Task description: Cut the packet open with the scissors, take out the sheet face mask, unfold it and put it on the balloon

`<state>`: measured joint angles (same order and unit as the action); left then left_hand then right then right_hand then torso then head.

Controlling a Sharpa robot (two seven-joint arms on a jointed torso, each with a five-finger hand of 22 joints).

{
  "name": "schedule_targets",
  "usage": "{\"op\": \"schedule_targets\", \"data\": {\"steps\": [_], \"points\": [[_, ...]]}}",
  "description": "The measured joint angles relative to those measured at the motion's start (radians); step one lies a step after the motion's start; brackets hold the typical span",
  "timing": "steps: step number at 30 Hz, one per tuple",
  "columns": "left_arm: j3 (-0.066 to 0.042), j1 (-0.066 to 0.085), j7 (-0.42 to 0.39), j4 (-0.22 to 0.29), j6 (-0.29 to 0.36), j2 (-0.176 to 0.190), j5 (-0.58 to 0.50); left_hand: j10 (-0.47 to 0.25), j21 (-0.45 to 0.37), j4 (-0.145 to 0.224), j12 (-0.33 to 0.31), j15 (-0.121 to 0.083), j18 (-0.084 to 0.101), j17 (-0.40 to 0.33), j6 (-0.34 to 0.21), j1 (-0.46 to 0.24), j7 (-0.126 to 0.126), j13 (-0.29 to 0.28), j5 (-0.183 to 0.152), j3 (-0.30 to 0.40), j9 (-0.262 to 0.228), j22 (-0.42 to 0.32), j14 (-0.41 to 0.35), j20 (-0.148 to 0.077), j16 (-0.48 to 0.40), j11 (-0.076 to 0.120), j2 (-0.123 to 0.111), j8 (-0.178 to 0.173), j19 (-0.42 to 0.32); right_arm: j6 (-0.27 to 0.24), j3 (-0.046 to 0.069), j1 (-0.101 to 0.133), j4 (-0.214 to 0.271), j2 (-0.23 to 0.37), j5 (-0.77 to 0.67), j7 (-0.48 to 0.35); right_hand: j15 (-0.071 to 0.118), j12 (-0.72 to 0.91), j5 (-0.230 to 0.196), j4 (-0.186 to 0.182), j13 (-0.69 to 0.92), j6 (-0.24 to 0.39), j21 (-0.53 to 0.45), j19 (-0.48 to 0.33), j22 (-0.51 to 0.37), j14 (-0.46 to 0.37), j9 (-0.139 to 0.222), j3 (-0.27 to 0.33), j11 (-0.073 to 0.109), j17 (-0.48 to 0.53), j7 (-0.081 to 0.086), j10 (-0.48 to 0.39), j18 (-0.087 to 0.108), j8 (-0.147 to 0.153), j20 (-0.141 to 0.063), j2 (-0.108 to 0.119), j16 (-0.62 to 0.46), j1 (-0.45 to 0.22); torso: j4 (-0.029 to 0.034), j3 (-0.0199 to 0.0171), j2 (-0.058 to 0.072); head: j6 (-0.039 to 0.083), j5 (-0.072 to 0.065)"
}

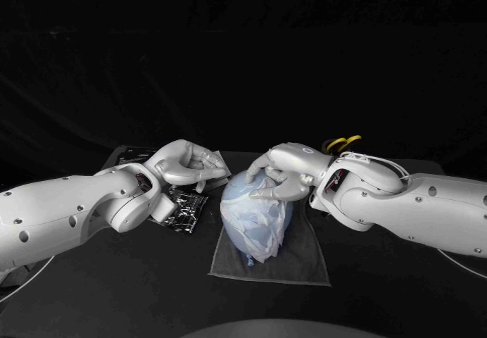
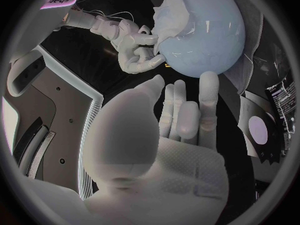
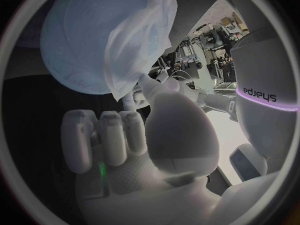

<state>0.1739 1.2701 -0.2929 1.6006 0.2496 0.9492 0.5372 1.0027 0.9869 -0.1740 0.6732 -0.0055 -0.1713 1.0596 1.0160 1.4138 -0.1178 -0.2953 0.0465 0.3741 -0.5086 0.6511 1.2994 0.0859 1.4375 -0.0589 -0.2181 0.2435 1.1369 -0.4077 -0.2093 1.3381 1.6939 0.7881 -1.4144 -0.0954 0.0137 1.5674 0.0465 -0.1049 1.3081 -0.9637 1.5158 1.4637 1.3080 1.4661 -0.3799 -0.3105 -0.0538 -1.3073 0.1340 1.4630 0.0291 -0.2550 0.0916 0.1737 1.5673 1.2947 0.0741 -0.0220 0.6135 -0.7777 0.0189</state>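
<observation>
A pale blue balloon (image 1: pixel 254 222) lies on a grey cloth (image 1: pixel 294 267) mid-table. The white sheet face mask (image 3: pixel 142 35) is draped over the balloon's (image 3: pixel 81 40) near end. My right hand (image 1: pixel 279 172) rests on the far end. Its thumb and one finger rest apart on the balloon and mask and its other fingers (image 3: pixel 106 135) are curled in. My left hand (image 1: pixel 188 163) hovers just left of the balloon (image 2: pixel 203 35), fingers (image 2: pixel 181 115) stretched out toward it and holding nothing. The cut black packet (image 1: pixel 183 208) lies under the left wrist. The yellow-handled scissors (image 1: pixel 343 144) lie behind my right arm.
The grey cloth reaches toward the table's front, past the balloon. The packet (image 2: pixel 278 120) and a card with a pale round patch on it lie beside the cloth's left edge. Both forearms crowd the middle of the table.
</observation>
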Motion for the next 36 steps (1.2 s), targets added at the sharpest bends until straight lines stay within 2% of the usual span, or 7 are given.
{"op": "schedule_targets", "data": {"steps": [3,6,10,14,19,24,36], "points": [[0.000,-0.003,-0.003,0.006,-0.004,0.006,0.023,-0.006,0.010,-0.010,0.000,0.000,0.000,-0.014,0.000,0.000,0.000,0.000,0.000,-0.010,0.003,0.006,0.000,0.000,0.000,0.006,0.000,0.000,0.000,0.000,0.000,-0.001,0.005,0.009,-0.008,0.001,-0.001,0.000,0.000,0.000,0.000,-0.008,0.008,0.000,0.000,-0.001,0.001,0.000,0.000,0.000,-0.002,0.000,0.000,0.000,0.000,0.000,0.000,0.000,0.0001,0.0000,0.000,-0.002,0.000],[0.000,-0.005,-0.007,0.013,-0.008,0.013,0.051,-0.012,0.011,-0.022,-0.007,0.000,0.000,-0.026,-0.004,-0.008,0.004,0.001,0.000,-0.017,0.006,0.011,0.000,0.002,0.000,0.003,-0.008,0.000,-0.002,0.000,0.000,-0.001,0.011,0.014,-0.015,0.001,-0.001,0.000,0.000,0.003,0.000,-0.020,0.026,0.000,0.000,-0.001,0.002,0.003,0.000,0.000,-0.006,0.000,-0.015,0.000,0.000,0.001,-0.001,0.002,0.0004,0.0001,0.000,-0.004,0.000],[0.000,-0.006,-0.011,0.028,-0.014,0.026,0.119,-0.017,0.026,-0.049,-0.014,0.006,0.000,-0.034,-0.011,-0.040,-0.004,0.005,0.000,-0.044,0.011,0.020,-0.006,0.005,-0.007,-0.002,-0.034,-0.001,-0.014,0.000,0.000,-0.001,0.019,0.018,-0.028,0.001,-0.001,-0.001,0.000,0.020,0.000,-0.047,0.027,0.000,-0.001,-0.001,0.002,-0.014,0.006,0.000,-0.018,0.006,-0.015,0.000,0.000,-0.017,-0.001,0.047,0.0012,0.0004,0.000,-0.008,-0.001],[0.000,-0.010,-0.012,0.045,-0.023,0.038,0.197,-0.009,0.050,-0.073,-0.016,0.005,0.001,-0.010,-0.020,-0.055,-0.006,0.006,0.000,-0.074,0.014,0.047,0.010,0.005,-0.007,-0.001,-0.044,-0.009,-0.014,-0.001,0.001,-0.002,0.022,0.021,-0.039,0.000,0.008,-0.002,0.000,0.035,0.000,-0.077,0.027,0.002,-0.001,0.001,0.001,-0.029,0.016,0.000,-0.027,0.005,-0.015,-0.008,-0.006,-0.033,-0.002,0.063,0.0018,0.0008,0.000,-0.010,-0.001],[0.000,-0.023,-0.008,0.064,-0.037,0.047,0.284,0.002,0.065,-0.096,-0.033,0.004,0.001,-0.003,-0.023,-0.055,-0.009,0.011,0.000,-0.111,0.017,0.068,0.018,0.005,-0.007,-0.002,-0.044,-0.012,-0.014,-0.003,0.001,-0.003,0.022,0.022,-0.049,-0.003,0.022,-0.004,0.000,0.041,-0.001,-0.112,0.027,0.000,0.000,-0.001,-0.004,-0.037,0.031,-0.001,-0.045,0.003,-0.015,-0.022,-0.015,-0.038,-0.002,0.068,0.0018,0.0012,0.000,-0.011,-0.002],[0.001,-0.036,0.005,0.075,-0.047,0.048,0.353,0.006,0.067,-0.112,-0.070,0.010,0.002,-0.038,-0.031,-0.055,-0.017,0.024,0.000,-0.160,0.017,0.067,0.012,0.009,-0.018,-0.006,-0.044,-0.018,-0.017,-0.007,0.001,-0.003,0.021,0.021,-0.054,-0.006,0.032,0.000,0.000,0.044,-0.001,-0.136,0.026,0.001,0.000,-0.001,-0.009,-0.045,0.043,-0.001,-0.058,0.004,-0.015,-0.032,-0.026,-0.042,0.000,0.072,0.0013,0.0012,0.000,-0.012,-0.001],[0.001,-0.042,0.037,0.088,-0.045,0.041,0.427,0.017,0.081,-0.110,-0.110,0.013,0.003,-0.032,-0.033,-0.014,-0.018,0.036,0.000,-0.237,0.004,0.076,0.015,0.016,-0.024,-0.016,-0.003,-0.007,-0.024,-0.017,0.000,-0.004,0.022,0.022,-0.060,-0.016,0.040,0.000,0.000,0.050,0.000,-0.150,0.028,0.002,0.000,0.001,-0.011,-0.053,0.050,0.000,-0.072,0.004,-0.015,-0.043,-0.034,-0.046,0.000,0.075,-0.0002,0.0006,0.001,-0.016,0.001]]}}
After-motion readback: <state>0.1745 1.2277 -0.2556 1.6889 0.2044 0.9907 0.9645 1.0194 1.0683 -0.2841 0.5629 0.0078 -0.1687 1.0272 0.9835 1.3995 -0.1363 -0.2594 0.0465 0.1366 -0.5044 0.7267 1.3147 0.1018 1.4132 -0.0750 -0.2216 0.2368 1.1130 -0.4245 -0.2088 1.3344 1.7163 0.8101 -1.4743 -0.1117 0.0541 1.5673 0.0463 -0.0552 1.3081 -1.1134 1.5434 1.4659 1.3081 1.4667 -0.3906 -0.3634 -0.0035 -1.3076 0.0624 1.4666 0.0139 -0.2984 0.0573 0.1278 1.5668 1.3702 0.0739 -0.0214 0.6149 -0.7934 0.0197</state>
